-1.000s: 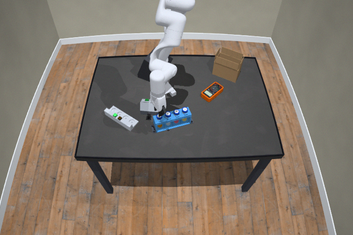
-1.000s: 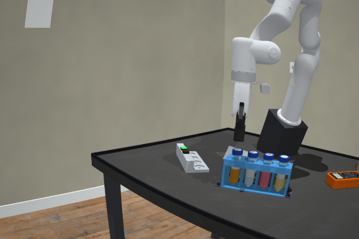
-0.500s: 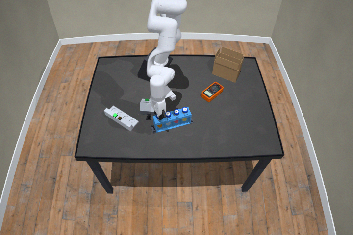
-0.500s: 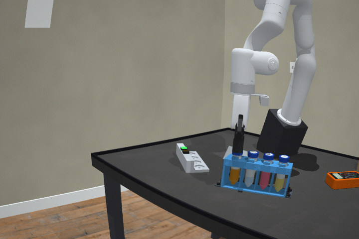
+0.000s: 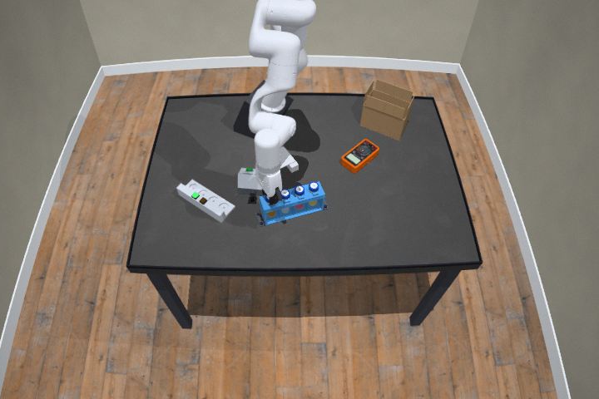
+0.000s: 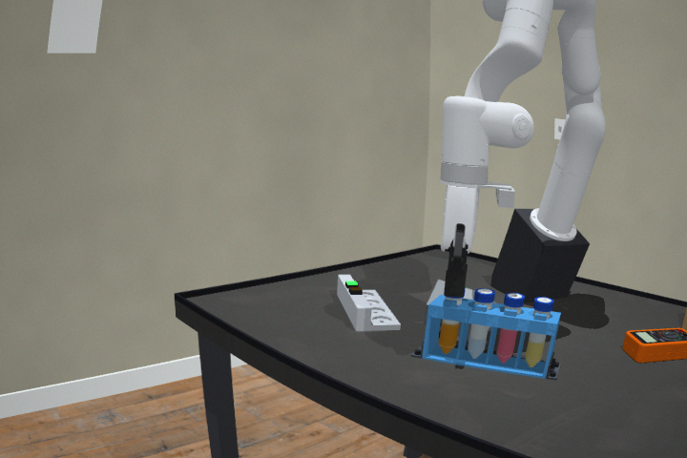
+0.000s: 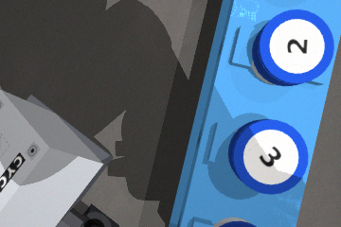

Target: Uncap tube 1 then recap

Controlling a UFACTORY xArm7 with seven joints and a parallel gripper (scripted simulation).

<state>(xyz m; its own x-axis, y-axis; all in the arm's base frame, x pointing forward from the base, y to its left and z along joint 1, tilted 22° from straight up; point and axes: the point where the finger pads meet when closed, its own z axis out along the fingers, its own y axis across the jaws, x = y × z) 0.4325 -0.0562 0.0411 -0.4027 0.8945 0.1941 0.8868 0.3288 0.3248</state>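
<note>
Over tube 4, the half-open end effector (image 6: 454,294) hides its cap, gripping nothing.

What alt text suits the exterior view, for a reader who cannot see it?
A white arm's gripper, fingers partly open, reaches down at the leftmost tube of four in a blue rack. Left of it a white cap tray shows a lit green lamp; an orange multimeter lies at right.

I see a bright blue tube rack (image 6: 490,318) holding orange, pale blue, pink and yellow liquids, blue-rimmed white numbered caps (image 7: 296,46), and an orange multimeter (image 5: 359,155).
</note>
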